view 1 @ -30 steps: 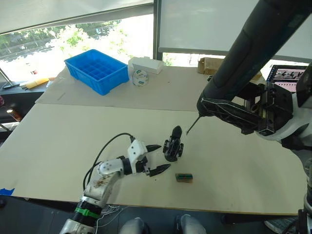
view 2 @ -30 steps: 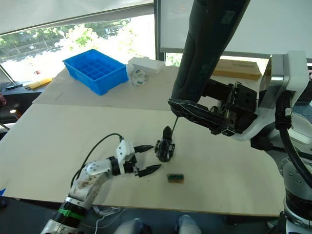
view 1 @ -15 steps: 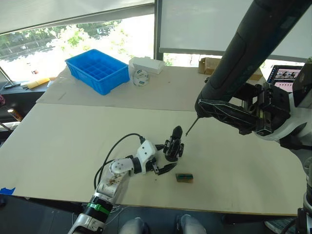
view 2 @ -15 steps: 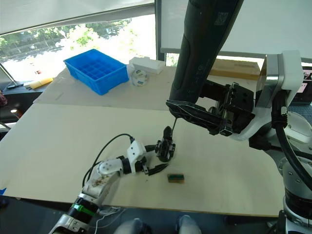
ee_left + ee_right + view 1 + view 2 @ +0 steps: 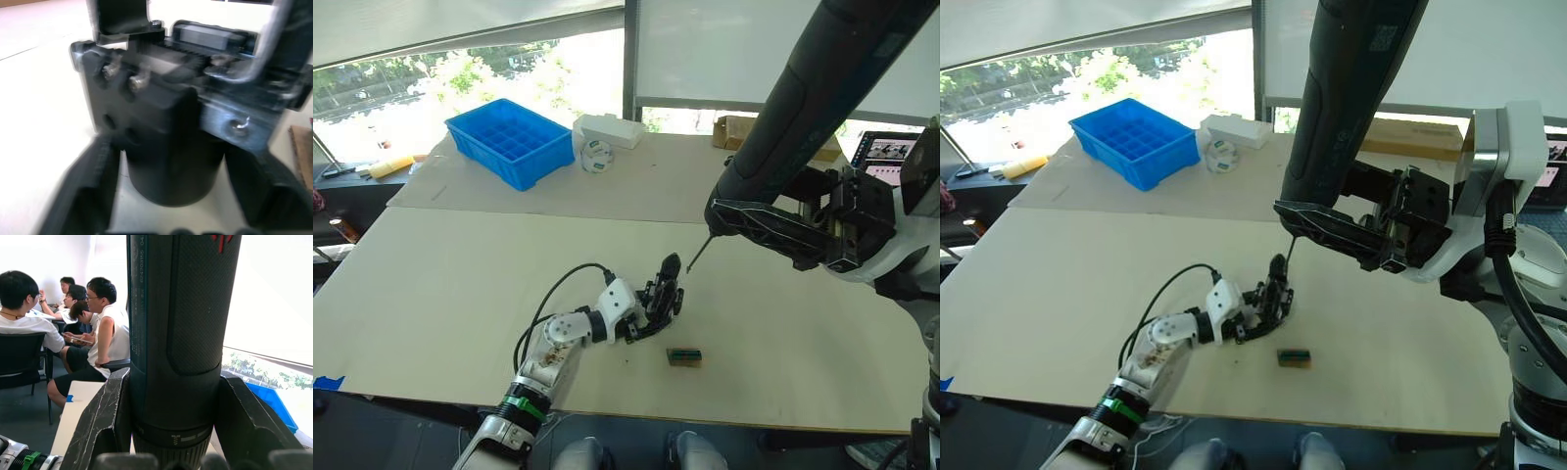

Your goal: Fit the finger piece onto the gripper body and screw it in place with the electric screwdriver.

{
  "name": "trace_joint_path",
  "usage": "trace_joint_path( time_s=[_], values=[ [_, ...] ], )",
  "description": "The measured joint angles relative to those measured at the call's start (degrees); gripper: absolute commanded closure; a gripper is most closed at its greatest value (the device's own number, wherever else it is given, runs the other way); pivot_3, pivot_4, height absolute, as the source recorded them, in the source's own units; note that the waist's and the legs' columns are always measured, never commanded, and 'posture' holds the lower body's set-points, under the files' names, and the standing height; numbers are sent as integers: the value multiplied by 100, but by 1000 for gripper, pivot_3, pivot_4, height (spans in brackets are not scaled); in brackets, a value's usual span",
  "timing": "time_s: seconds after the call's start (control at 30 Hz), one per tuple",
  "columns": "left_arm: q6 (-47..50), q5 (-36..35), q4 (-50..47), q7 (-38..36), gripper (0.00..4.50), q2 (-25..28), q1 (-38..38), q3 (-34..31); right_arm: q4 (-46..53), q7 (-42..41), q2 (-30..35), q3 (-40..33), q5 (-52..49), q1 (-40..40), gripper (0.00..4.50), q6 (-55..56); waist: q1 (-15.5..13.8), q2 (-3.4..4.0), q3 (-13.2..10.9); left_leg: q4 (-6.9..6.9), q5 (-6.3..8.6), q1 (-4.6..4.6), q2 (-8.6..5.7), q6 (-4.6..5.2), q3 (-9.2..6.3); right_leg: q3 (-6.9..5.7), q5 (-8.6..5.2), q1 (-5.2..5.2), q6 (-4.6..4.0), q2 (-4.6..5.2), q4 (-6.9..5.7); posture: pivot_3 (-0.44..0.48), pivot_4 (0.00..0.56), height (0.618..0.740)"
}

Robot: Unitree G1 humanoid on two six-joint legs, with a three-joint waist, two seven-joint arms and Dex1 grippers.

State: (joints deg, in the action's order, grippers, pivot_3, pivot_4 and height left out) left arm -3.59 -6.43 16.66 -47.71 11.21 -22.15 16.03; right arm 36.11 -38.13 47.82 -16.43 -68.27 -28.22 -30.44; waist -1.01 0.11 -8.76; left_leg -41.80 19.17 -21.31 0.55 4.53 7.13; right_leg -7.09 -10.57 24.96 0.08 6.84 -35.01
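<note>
The gripper body [image 5: 663, 297] stands on the table [image 5: 460, 274], a small black assembly with a round base [image 5: 171, 171] and a pointed black finger [image 5: 670, 263] rising from its top. I cannot tell whether that finger is the finger piece. My left gripper [image 5: 646, 313] is open, with its fingers on either side of the round base and slim gaps showing. The electric screwdriver [image 5: 822, 98], a long black cylinder, is held tilted by my right gripper [image 5: 176, 396], which is shut on it. The screwdriver's bit tip [image 5: 690, 264] hangs just right of the pointed finger.
A small green-brown block [image 5: 683, 356] lies near the table's front edge. At the back are a blue bin [image 5: 509, 142], a white box [image 5: 607, 129], a tape roll [image 5: 597, 155] and a cardboard box [image 5: 734, 129]. A screen [image 5: 891, 152] stands right. Seated people [image 5: 98, 333] appear in the right wrist view.
My left gripper has moved right across the table, up to the gripper body, and its fingers now flank the base. The right arm and screwdriver have hardly moved.
</note>
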Motion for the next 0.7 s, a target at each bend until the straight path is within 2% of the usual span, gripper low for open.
trace_joint_path(
  time_s=[0.23, 0.47, 0.7],
  values=[
    [-164, -170, 506, -424, 2166, -60, -309, -85, -2, 1, 18, -14, 2, 0, 2586, -1, -16, 0, 0, 0, -1, 0, 0, 2, 0, -4, 3, -1, -1, 2, 0, 0, 150, 740],
    [-681, -227, 1550, -1062, 2166, -162, -936, -158, -5, 1, 63, -18, 2, 0, 2586, -9, -41, 0, 0, 0, -1, -5, -5, 8, 1, -13, 7, 1, 4, 2, 2, 0, 150, 740],
    [-1113, -275, 2096, -1534, 2166, -178, -1149, -272, -6, 15, 90, -19, 2, 0, 2586, -12, -33, -1, 0, 0, -1, -5, -6, 10, 1, -12, 8, 1, 5, 9, 3, 0, 150, 740]
  ],
)
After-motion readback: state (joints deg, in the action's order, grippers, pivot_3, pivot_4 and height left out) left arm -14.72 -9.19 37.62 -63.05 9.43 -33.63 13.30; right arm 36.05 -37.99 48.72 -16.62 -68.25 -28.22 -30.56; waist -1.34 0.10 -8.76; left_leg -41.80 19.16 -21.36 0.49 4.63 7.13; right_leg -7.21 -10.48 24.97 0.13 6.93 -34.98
